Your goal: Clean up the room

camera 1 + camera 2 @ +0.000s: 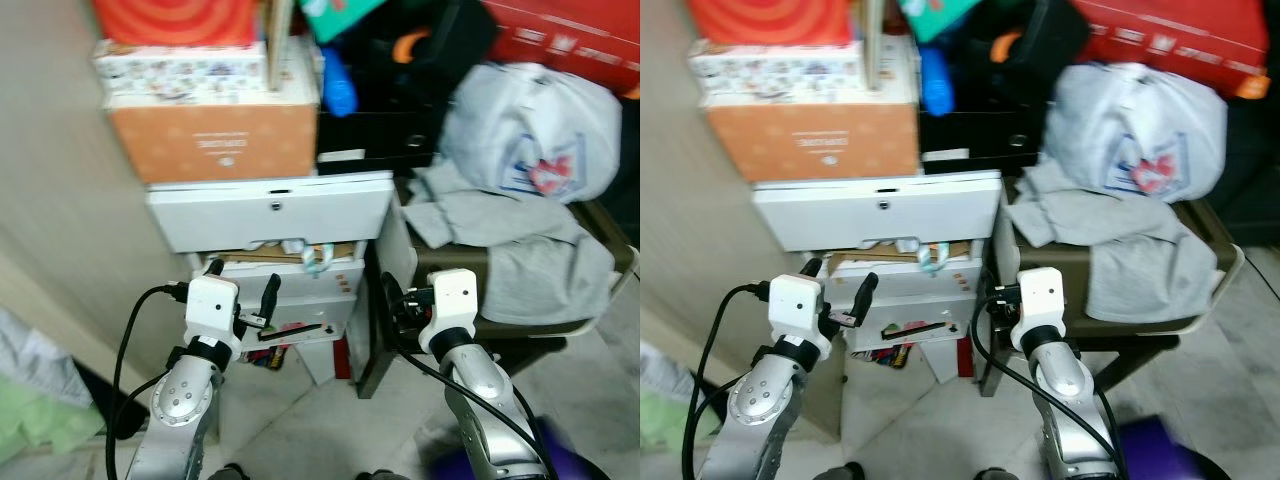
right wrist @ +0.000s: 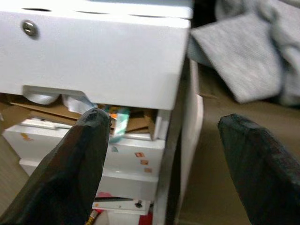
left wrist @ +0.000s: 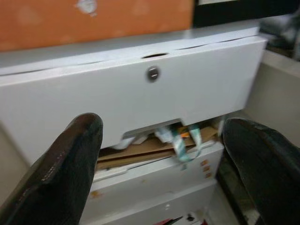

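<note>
Cluttered storage fills our view: a white drawer unit (image 1: 270,215) at centre frame, its top drawer shut, cardboard and papers (image 3: 154,143) jammed beneath it. An orange box (image 1: 213,140) sits on top at upper left; grey clothes (image 1: 500,235) drape a dark bench (image 1: 500,335) at right. Our left claw (image 1: 243,295) hovers open before the lower drawers; our right claw (image 2: 161,154) is open too, near the unit's corner. If we pull the drawer, the jammed cardboard could block it and tip the stacked boxes.
</note>
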Controlling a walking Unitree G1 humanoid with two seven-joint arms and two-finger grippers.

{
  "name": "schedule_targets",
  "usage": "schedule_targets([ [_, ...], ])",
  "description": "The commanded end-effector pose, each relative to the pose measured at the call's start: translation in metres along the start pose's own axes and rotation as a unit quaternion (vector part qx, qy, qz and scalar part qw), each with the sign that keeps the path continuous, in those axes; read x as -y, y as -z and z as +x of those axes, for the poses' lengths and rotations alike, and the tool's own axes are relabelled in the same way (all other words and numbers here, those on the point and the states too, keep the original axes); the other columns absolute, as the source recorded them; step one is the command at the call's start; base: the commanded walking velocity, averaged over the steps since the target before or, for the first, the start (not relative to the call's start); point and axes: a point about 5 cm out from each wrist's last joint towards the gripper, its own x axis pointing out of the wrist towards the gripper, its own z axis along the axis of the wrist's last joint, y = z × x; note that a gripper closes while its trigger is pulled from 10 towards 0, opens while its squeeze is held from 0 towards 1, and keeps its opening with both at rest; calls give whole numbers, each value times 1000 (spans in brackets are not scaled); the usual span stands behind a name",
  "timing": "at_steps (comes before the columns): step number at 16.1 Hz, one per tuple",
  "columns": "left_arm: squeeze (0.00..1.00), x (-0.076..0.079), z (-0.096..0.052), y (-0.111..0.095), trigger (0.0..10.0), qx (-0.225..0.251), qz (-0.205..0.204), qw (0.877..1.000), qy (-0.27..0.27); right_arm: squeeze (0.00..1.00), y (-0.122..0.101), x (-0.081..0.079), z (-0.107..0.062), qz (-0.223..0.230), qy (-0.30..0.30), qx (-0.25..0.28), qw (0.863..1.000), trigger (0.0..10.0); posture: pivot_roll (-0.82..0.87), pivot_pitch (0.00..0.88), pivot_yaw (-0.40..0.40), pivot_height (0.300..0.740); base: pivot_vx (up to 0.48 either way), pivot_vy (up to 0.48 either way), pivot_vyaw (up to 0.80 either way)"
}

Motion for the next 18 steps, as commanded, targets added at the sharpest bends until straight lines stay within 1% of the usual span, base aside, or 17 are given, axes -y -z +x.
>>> schedule_targets([
  [1,0,0,-2,4,10000,-11,0,1000,-2,0,2,4,-1,-2,10,-4,1000,10000,-39,152,-55,740,0,0,0],
  [5,0,-2,-1,5,10000,-13,1,1000,-7,0,3,5,0,0,10,-6,1000,10000,-39,151,-54,740,0,0,0],
  [7,0,-10,-4,5,10000,-14,12,999,-33,0,3,5,-1,-3,9,-6,1000,10000,-39,151,-54,740,0,0,0],
  [9,0,-12,-5,7,10000,-17,10,999,-34,0,3,4,-1,-12,3,-7,1000,10000,-38,149,-54,740,0,0,800],
  [18,0,-10,-5,3,10000,-10,11,999,-31,0,4,4,1,-8,4,-7,1000,10000,-32,139,-57,740,0,0,800],
])
